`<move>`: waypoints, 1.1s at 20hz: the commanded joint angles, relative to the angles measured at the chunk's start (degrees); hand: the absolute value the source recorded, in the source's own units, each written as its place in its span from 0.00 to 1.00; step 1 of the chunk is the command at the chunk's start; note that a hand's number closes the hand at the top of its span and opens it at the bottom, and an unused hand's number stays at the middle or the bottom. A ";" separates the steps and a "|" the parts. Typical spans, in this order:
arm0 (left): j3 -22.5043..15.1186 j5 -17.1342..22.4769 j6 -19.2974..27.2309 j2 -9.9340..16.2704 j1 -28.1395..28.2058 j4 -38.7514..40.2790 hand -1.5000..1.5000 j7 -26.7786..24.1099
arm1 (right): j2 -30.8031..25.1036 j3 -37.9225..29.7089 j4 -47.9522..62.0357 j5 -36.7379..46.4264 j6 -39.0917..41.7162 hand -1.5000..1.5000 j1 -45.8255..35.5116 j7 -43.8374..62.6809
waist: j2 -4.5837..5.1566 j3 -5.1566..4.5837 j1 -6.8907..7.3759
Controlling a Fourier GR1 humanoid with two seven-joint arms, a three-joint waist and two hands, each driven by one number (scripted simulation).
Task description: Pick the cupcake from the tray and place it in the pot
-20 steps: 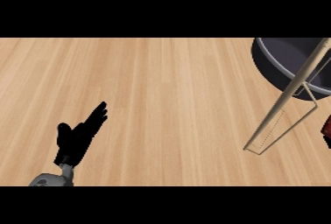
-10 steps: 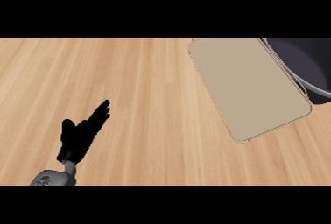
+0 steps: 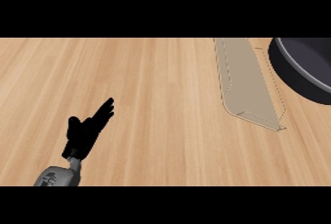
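Left black hand (image 3: 87, 131) rests lower left on the light wooden counter (image 3: 149, 109), fingers straight and holding nothing; beige rectangular tray (image 3: 249, 83) lies beside the dark round pot (image 3: 304, 65); cupcake not visible.

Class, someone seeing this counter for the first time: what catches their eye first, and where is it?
The black left hand at lower left, open with fingers straight, stands out against the pale wooden counter. At upper right a beige tray lies beside a dark pot cut off by the edge.

Head view, steeply down, wooden counter (image 3: 161, 87)
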 commanded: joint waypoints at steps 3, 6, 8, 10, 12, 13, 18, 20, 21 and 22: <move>-0.05 -0.55 -1.27 -0.90 0.92 2.88 0.50 -1.91 | -3.83 7.91 3.29 7.55 2.75 1.00 -12.46 11.94 | 0.48 -0.06 1.49; -2.38 -2.93 1.45 -2.96 1.05 -2.10 0.50 0.69 | -3.42 9.18 14.13 9.88 4.54 1.00 -19.48 10.00 | 0.50 0.05 1.82; 0.47 0.29 -2.13 -0.90 -1.55 0.19 0.50 1.99 | -3.68 12.24 15.90 12.96 5.96 1.00 -23.93 12.56 | 0.67 0.02 2.12; -0.87 -1.24 -1.51 -1.39 2.47 -1.00 0.50 -1.20 | -2.80 14.51 18.98 15.68 6.94 1.00 -27.03 14.31 | 0.58 0.01 2.26; -0.54 -1.48 -1.47 -1.51 -2.20 0.13 0.50 1.98 | -2.30 15.18 26.45 18.13 6.21 1.00 -31.07 11.46 | 0.98 0.08 2.78; -0.84 -2.35 -0.05 -3.67 -3.50 2.94 0.50 0.79 | -1.40 15.35 28.54 18.55 6.50 1.00 -33.65 10.19 | 0.98 0.07 2.37; -0.02 -1.36 -2.65 -1.66 -2.54 2.48 0.50 -0.57 | -1.63 23.84 33.35 29.93 5.79 1.00 -36.95 17.82 | 1.48 -0.01 3.81; 0.54 -0.39 -3.86 -0.35 -2.77 0.41 0.50 1.10 | 0.18 26.14 36.81 33.11 5.08 1.00 -37.25 19.49 | 1.58 0.07 4.48; -1.05 -1.88 -2.39 -2.22 -3.80 1.07 0.50 1.87 | -1.68 26.58 38.71 33.68 8.23 1.00 -38.18 17.59 | 1.58 0.10 3.85; -1.08 -1.86 -2.40 -3.26 -5.12 2.95 0.50 1.21 | 0.45 27.36 40.21 34.87 8.01 1.00 -40.39 20.08 | 1.72 0.07 3.87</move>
